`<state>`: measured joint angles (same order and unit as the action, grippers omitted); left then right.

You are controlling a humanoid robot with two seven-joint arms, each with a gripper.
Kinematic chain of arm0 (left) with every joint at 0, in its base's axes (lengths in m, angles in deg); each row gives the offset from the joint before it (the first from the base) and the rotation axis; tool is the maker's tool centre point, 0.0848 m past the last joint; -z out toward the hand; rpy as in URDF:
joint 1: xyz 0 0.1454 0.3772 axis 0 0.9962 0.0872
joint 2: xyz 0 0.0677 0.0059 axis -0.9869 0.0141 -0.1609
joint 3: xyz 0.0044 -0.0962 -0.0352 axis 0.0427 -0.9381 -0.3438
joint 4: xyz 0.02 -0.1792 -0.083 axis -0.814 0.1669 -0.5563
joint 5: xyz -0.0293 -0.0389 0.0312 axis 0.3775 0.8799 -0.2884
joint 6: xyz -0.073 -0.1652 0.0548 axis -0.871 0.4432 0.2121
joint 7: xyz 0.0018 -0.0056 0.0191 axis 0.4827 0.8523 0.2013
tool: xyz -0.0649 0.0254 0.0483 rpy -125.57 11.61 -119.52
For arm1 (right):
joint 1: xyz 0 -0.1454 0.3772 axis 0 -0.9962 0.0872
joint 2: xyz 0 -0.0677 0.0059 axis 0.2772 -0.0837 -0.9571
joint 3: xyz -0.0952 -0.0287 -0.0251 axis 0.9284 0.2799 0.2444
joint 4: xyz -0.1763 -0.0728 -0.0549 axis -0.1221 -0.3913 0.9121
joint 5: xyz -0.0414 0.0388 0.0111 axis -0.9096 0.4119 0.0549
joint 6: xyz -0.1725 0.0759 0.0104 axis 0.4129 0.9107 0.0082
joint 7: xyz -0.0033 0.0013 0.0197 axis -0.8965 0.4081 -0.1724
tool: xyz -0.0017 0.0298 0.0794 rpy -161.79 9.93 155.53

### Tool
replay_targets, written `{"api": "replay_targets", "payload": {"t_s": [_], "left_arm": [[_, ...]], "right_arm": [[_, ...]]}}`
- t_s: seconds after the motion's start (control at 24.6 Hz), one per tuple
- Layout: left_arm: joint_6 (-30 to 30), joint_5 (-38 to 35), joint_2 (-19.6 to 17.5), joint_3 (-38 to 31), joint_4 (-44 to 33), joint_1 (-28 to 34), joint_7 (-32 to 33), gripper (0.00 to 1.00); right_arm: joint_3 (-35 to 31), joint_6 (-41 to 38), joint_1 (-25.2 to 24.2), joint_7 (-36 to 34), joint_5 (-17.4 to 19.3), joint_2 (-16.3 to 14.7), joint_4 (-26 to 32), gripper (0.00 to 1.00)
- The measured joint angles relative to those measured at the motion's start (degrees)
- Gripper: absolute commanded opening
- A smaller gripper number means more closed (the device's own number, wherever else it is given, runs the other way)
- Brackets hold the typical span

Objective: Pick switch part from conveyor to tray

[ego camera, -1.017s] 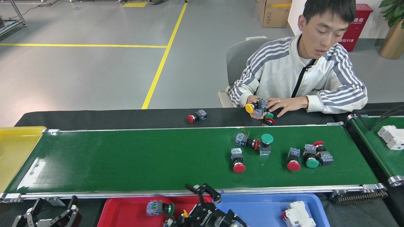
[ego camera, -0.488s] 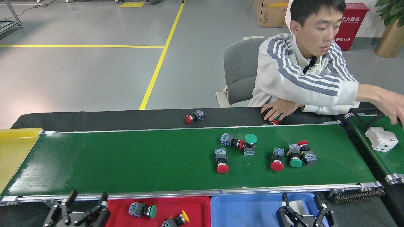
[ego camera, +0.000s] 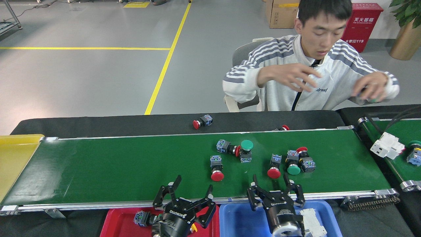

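Reaching: both my jaws spread open, empty, over the conveyor point(ego camera: 131, 168) near edge
Left gripper point(ego camera: 192, 191): left of red switch point(ego camera: 216, 168)
Right gripper point(ego camera: 270, 183): below red switch part point(ego camera: 274, 166)
Red tray point(ego camera: 121, 220): just beneath, short drop

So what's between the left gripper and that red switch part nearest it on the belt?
In the head view, only bare green conveyor lies between the open left gripper and the red-capped switch part; nothing blocks the way.

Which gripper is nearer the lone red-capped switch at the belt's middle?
Left. The left gripper sits just below-left of the red-capped switch; the right gripper is farther off to its right.
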<state>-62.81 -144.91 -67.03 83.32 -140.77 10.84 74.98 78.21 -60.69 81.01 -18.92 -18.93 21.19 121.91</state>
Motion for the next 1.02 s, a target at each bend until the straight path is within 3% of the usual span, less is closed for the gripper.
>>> {"api": "replay_targets", "payload": {"t_s": [0.08,0.2,0.28,0.45,0.65,0.77,0.81,1.02], "left_arm": [[1.46,-0.06,0.03,0.11,3.99,-2.92,0.17,1.00],[2.83,-0.07,0.03,-0.44,7.77,-5.73,0.25,1.00],[3.27,-0.06,0.02,-1.50,9.26,-6.62,0.26,1.00],[3.52,-0.05,-0.09,-2.37,11.15,-6.67,0.28,1.00],[3.56,0.06,-0.12,-4.12,13.70,-8.05,0.31,1.00],[3.65,0.07,-0.12,-6.55,16.91,-9.98,0.36,0.97],[3.69,0.07,-0.12,-7.61,17.86,-10.64,0.42,0.95],[3.75,0.10,-0.32,-10.84,21.63,-12.81,0.43,0.63]], "right_arm": [[0.82,1.66,2.56,0.03,0.07,0.85,-3.14,0.91],[1.07,2.24,3.56,0.16,0.08,0.90,-4.97,0.43],[1.11,2.57,3.56,0.81,0.08,0.82,-5.35,0.24],[1.17,0.29,3.71,1.24,0.08,-0.16,-5.37,0.13],[1.17,-5.06,3.46,1.37,0.09,-0.38,-3.36,0.12],[1.15,-9.83,1.99,1.69,0.65,-3.35,0.23,0.12],[1.12,-11.66,1.04,1.69,1.56,-4.73,1.81,0.12],[0.79,-24.91,-4.26,1.29,8.33,-10.85,10.57,0.12]]}}
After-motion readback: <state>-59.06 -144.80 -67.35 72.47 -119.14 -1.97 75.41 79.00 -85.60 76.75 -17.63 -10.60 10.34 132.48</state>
